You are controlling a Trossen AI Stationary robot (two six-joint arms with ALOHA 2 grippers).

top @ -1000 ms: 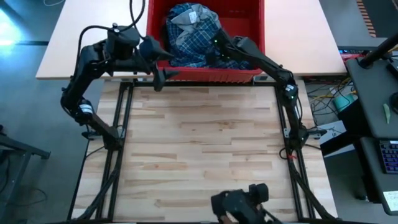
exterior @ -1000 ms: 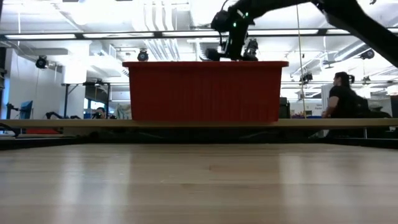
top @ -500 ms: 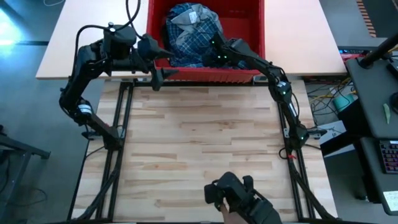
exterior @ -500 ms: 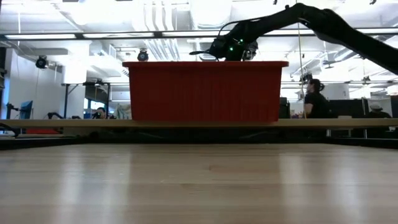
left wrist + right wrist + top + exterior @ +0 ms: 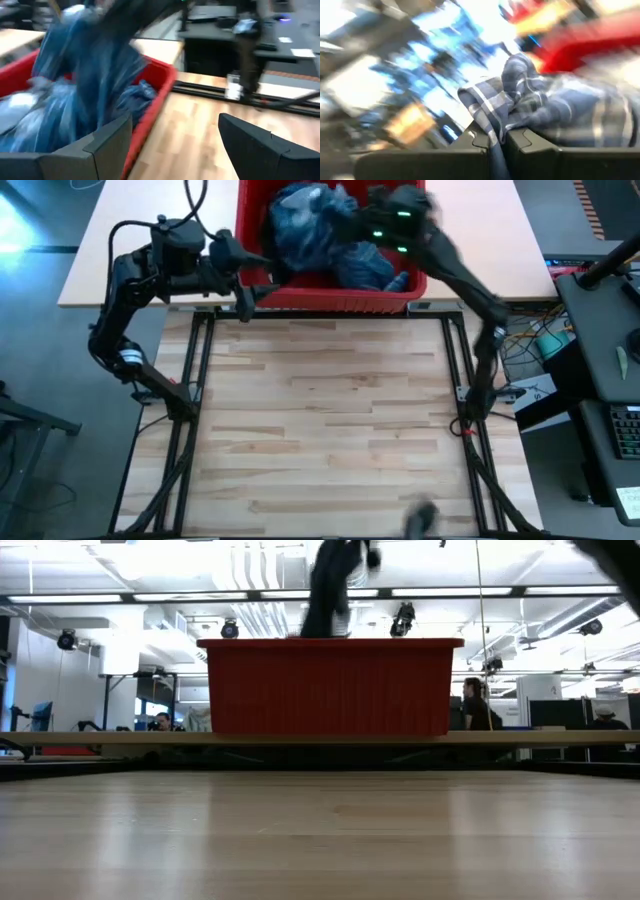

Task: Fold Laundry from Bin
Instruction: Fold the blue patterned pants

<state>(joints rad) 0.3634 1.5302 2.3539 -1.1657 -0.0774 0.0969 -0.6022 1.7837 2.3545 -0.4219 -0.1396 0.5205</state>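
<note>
Plaid shirt [image 5: 545, 107] pinched in right tool [image 5: 496, 137] above red bin [image 5: 330, 295]; left tool [image 5: 170, 145] wide.

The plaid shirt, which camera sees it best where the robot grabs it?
The right wrist view: the plaid shirt is pinched in the right gripper. The high view blurs it above the red bin; the left wrist view smears it; the low view shows a dark shape.
</note>
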